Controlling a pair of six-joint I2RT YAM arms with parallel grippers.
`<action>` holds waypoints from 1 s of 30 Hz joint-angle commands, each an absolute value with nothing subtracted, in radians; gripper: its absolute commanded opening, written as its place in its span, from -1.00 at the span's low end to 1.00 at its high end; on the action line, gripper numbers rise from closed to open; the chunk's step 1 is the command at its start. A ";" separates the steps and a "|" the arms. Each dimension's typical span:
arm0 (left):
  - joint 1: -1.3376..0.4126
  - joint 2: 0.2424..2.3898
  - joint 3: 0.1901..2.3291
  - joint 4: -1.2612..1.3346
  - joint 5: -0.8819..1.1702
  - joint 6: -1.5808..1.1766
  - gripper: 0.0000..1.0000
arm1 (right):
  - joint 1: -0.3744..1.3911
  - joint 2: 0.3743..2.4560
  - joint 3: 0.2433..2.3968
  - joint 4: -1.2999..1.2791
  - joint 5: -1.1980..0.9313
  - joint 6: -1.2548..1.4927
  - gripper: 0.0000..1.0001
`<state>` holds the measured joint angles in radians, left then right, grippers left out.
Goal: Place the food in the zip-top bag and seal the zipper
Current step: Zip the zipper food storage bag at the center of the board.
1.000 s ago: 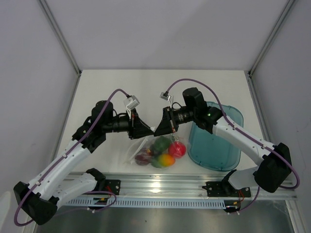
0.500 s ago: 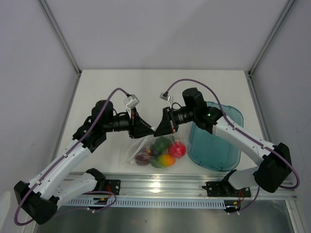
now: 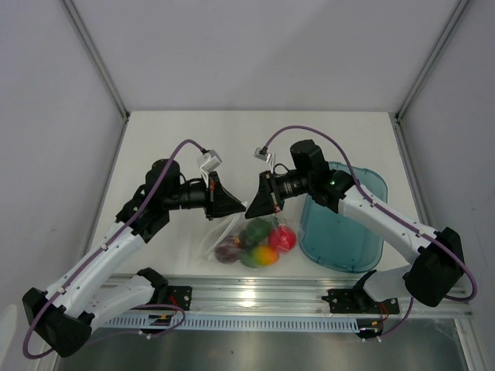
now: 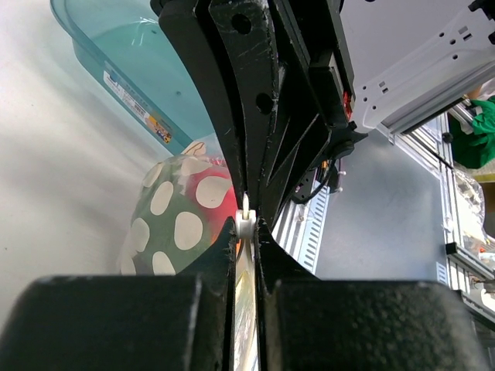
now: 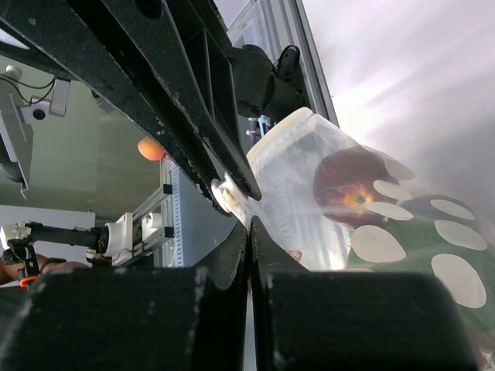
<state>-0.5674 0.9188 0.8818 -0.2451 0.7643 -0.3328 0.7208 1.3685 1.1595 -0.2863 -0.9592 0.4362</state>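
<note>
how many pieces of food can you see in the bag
4 in the zip-top bag: dark purple piece on the left, green piece farthest back, orange-yellow piece nearest, red tomato on the right. Others may be hidden.

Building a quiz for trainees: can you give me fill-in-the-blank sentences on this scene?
The food lies ____ the zip-top bag. The teal tray sits on the ____ arm's side. The left hand and right hand are both ____ on that bag.
Missing: inside; right; shut.
</note>
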 commanded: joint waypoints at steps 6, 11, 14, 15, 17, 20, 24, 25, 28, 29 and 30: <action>-0.574 0.919 0.877 -0.187 0.805 -0.348 -0.99 | 0.726 1.347 1.187 -0.295 -1.023 0.390 -0.57; -0.574 0.919 0.868 -0.183 0.818 -0.362 -0.99 | 0.724 1.358 1.190 -0.302 -1.037 0.374 -0.66; -0.574 0.917 0.865 -0.179 0.830 -0.370 -0.99 | 0.724 1.362 1.190 -0.301 -1.034 0.367 -0.79; -0.574 0.917 0.865 -0.183 0.833 -0.368 -0.99 | 0.723 1.364 1.192 -0.298 -1.035 0.364 -0.89; -0.574 0.914 0.867 -0.192 0.824 -0.370 -0.99 | 0.718 1.373 1.196 -0.301 -1.026 0.361 -1.00; -0.574 0.913 0.868 -0.207 0.804 -0.373 -0.99 | 0.712 1.382 1.218 -0.325 -1.002 0.347 -1.00; -0.575 0.910 0.868 -0.221 0.784 -0.376 -0.99 | 0.704 1.384 1.227 -0.327 -0.950 0.350 -1.00; -0.574 0.910 0.870 -0.224 0.782 -0.373 -0.99 | 0.704 1.381 1.223 -0.319 -0.942 0.363 -1.00; -0.574 0.907 0.867 -0.232 0.772 -0.368 -0.99 | 0.690 1.374 1.216 -0.292 -0.939 0.396 -1.00; -0.575 0.907 0.867 -0.235 0.770 -0.367 -0.99 | 0.684 1.373 1.216 -0.288 -0.937 0.403 -1.00; -0.575 0.907 0.867 -0.236 0.769 -0.367 -0.99 | 0.681 1.373 1.215 -0.278 -0.939 0.411 -1.00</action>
<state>-0.5694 0.9222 0.8673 -0.2276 0.7727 -0.3653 0.7017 1.3838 1.1805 -0.3286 -0.9623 0.3828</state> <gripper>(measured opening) 0.064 0.003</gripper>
